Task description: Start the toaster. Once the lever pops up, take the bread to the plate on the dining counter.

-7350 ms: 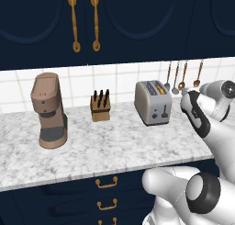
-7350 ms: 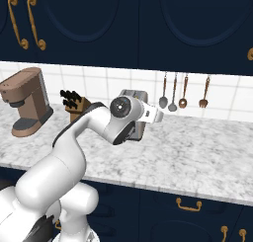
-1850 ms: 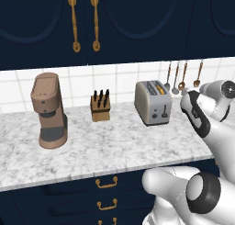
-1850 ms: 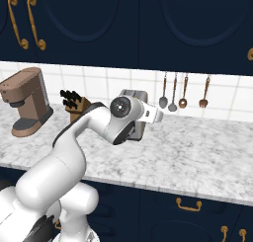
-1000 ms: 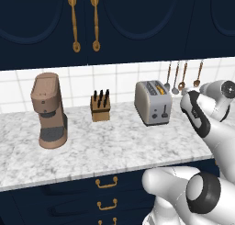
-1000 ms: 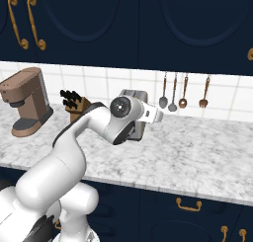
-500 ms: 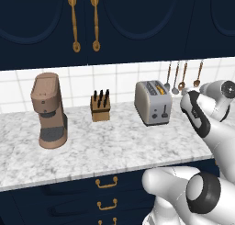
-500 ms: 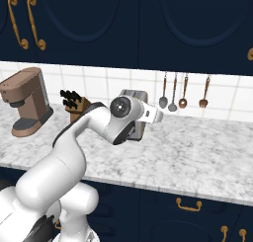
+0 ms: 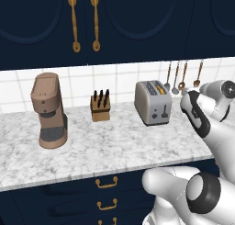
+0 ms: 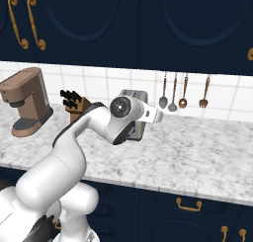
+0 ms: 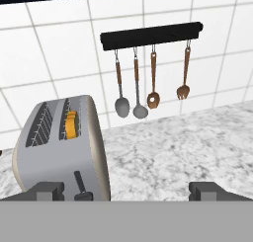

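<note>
The silver-grey toaster [image 9: 153, 102] stands on the marble worktop near the tiled wall. The golden bread [image 11: 72, 125] sits down in one of its slots, with only its top edge showing. The dark lever [image 11: 81, 186] is in the vertical slot of the toaster's narrow face [image 11: 59, 157]. My gripper [image 11: 127, 190] hovers a little in front and to the right of that face, open, with nothing between its fingertips [image 11: 48, 190]. In the right base view my arm hides most of the toaster [image 10: 134, 95]. The plate and the dining counter are out of view.
A brown coffee machine [image 9: 48, 111] and a knife block [image 9: 100, 107] stand left of the toaster on the worktop [image 9: 114, 143]. Several spoons hang from a black rail [image 11: 150, 36] on the wall. Navy cabinets hang above, and gold-handled drawers [image 9: 106, 182] sit below.
</note>
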You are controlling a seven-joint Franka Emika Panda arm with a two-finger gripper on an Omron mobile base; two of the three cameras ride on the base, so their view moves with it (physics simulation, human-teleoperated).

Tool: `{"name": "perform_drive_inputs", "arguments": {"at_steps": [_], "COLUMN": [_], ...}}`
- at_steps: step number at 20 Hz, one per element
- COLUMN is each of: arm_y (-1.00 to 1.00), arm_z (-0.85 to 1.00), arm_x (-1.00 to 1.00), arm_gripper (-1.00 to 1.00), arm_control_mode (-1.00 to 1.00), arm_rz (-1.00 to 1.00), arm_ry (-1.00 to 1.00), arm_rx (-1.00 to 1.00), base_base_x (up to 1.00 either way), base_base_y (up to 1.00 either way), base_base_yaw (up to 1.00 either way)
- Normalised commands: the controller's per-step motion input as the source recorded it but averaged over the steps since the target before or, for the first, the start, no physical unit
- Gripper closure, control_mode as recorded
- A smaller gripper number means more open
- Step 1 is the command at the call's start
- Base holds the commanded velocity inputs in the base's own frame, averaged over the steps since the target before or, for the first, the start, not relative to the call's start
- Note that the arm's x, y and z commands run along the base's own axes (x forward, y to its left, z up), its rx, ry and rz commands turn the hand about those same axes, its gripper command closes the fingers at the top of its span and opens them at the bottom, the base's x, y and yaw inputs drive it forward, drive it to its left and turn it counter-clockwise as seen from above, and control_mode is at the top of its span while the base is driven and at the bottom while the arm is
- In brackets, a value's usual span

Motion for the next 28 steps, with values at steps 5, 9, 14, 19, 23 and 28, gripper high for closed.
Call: {"name": "perform_drive_inputs", "arguments": {"at_steps": [5,9,14,19,23,28], "arm_y": [0.0,0.0,0.0,0.0,0.0,0.0], "arm_z": [0.0,0.0,0.0,0.0,0.0,0.0], "arm_x": [0.0,0.0,0.0,0.0,0.0,0.0], "arm_gripper": [-1.0,-1.0,-1.0,-1.0,-1.0,-1.0], "arm_control_mode": [-1.0,-1.0,-1.0,-1.0,-1.0,-1.0], "arm_rz": [0.0,0.0,0.0,0.0,0.0,0.0], "arm_ry": [0.0,0.0,0.0,0.0,0.0,0.0], "arm_rx": [0.0,0.0,0.0,0.0,0.0,0.0], "base_base_x": [0.0,0.0,0.0,0.0,0.0,0.0], "base_base_y": [0.0,0.0,0.0,0.0,0.0,0.0], "base_base_yaw": [0.0,0.0,0.0,0.0,0.0,0.0]}}
